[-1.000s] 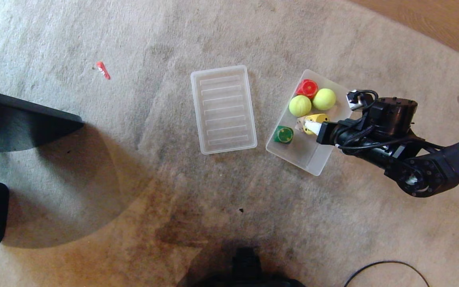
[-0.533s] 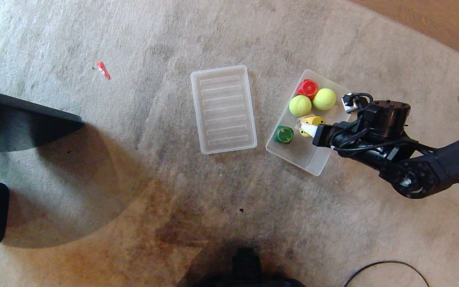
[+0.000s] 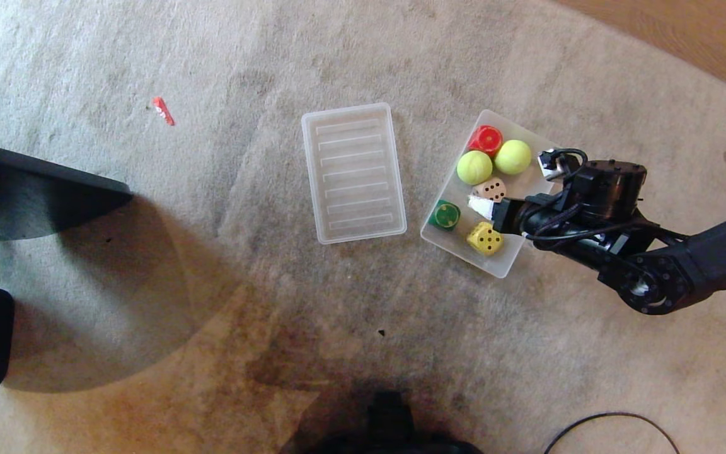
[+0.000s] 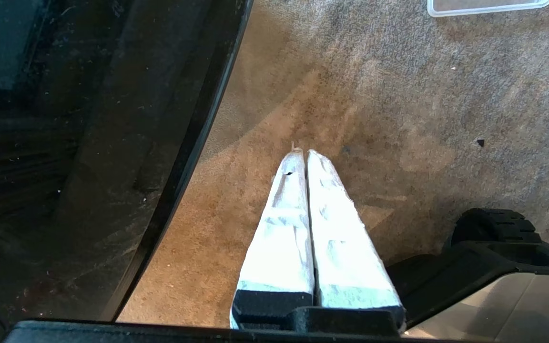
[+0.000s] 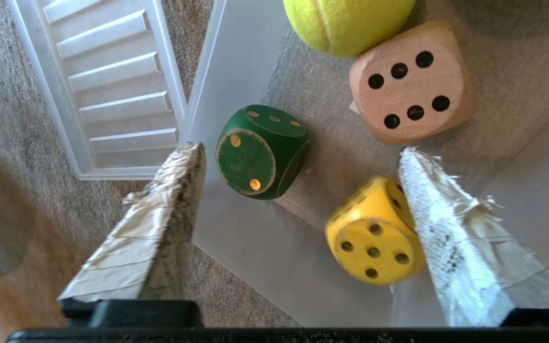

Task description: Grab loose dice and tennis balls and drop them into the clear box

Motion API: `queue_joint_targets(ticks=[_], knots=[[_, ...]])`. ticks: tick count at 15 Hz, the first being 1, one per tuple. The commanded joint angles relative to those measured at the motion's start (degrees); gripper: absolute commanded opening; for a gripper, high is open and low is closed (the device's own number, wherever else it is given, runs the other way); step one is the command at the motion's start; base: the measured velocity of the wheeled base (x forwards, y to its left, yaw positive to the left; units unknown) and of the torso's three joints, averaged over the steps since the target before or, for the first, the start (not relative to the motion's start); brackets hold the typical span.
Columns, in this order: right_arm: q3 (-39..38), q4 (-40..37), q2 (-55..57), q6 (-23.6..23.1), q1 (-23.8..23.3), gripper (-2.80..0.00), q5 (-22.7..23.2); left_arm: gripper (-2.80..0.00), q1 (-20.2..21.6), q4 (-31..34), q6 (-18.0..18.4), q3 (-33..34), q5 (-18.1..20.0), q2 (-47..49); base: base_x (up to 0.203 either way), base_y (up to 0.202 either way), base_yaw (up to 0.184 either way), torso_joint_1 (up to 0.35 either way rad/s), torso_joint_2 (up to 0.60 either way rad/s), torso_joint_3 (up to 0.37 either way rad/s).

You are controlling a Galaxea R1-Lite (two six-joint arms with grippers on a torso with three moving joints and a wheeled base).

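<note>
The clear box (image 3: 500, 272) lies on the carpet at the right. Inside it are two tennis balls (image 3: 474, 167) (image 3: 513, 156), the beige die (image 3: 491, 189) and the yellow die (image 3: 484, 238). In the right wrist view the yellow die (image 5: 374, 233) is blurred, close beside one finger (image 5: 446, 228), with the beige die (image 5: 410, 81) and a tennis ball (image 5: 346, 24) beyond. My right gripper (image 3: 483, 211) hangs open over the box, holding nothing. My left gripper (image 4: 303, 152) is shut and parked over bare carpet.
A green die (image 3: 445, 215) and a red die (image 3: 486, 139) also lie in the box. The ribbed lid (image 3: 353, 173) lies flat left of it. A red scrap (image 3: 162, 110) is far left; black furniture (image 3: 23, 189) at the left edge; a cable (image 3: 609, 419) near right.
The right gripper opened and let go of the yellow die, which dropped to the box's near end. The beige die, half hidden before, now shows. The arm barely shifted.
</note>
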State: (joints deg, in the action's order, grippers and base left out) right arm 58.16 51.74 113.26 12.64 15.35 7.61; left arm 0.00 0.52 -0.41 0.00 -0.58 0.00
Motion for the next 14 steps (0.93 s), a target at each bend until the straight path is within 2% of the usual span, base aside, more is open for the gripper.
queue_joint_targets(ticks=[1,6,7,14], knots=[[-1.28,-0.7,-2.9,0.02,-0.05,0.0,0.14,-2.8,0.0,0.0,-0.02,0.0,-0.04,0.0,0.0,0.0,0.0,0.0,0.0,0.0],[-6.09,-7.85,-12.21,0.09,-0.49,0.0,0.08,-2.8,0.0,0.0,0.06,0.0,-0.04,0.0,0.0,0.0,0.0,0.0,0.0,0.0],[-7.72,-10.42,-16.68,0.11,-1.01,-2.8,0.12,-2.8,0.0,0.0,-0.02,0.0,-0.04,0.0,0.0,0.0,0.0,0.0,0.0,0.0],[-18.72,-32.86,-39.5,-2.11,-4.22,-2.8,1.03,-2.8,0.0,0.0,-0.02,0.0,-0.04,0.0,0.0,0.0,0.0,0.0,0.0,0.0]])
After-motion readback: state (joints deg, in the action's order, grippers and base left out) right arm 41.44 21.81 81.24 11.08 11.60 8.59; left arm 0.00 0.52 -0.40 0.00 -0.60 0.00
